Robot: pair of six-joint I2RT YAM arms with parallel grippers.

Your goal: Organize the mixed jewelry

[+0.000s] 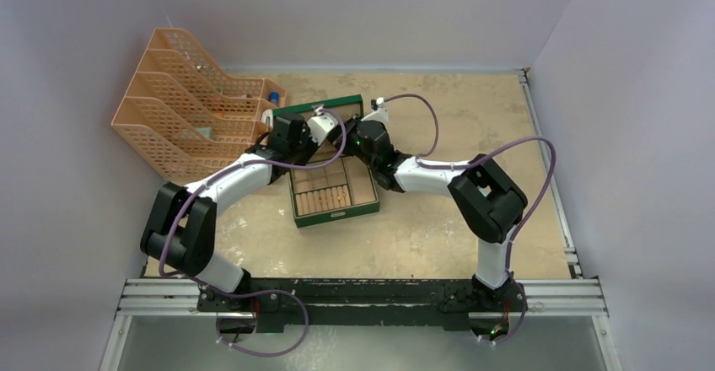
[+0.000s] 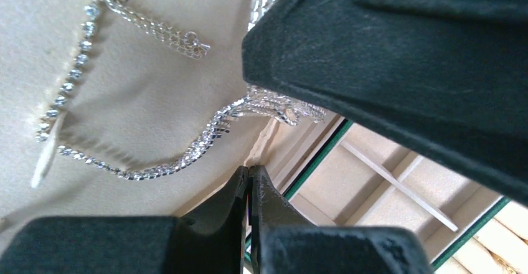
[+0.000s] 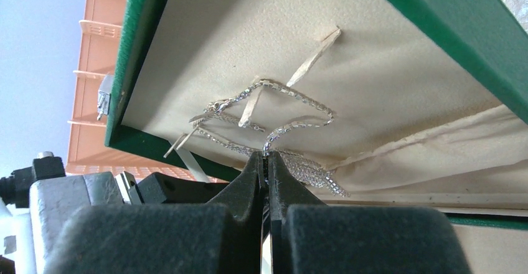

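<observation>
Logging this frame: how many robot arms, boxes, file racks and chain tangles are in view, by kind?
Robot arms: 2 (left arm, right arm)
Green box: 1
Orange file rack: 1
Silver chain tangle: 1
Total: 5

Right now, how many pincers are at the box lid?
2. The left pincer is shut beside the silvery chain on the lid lining; the right pincer is shut, seemingly pinching a strand of it.
</observation>
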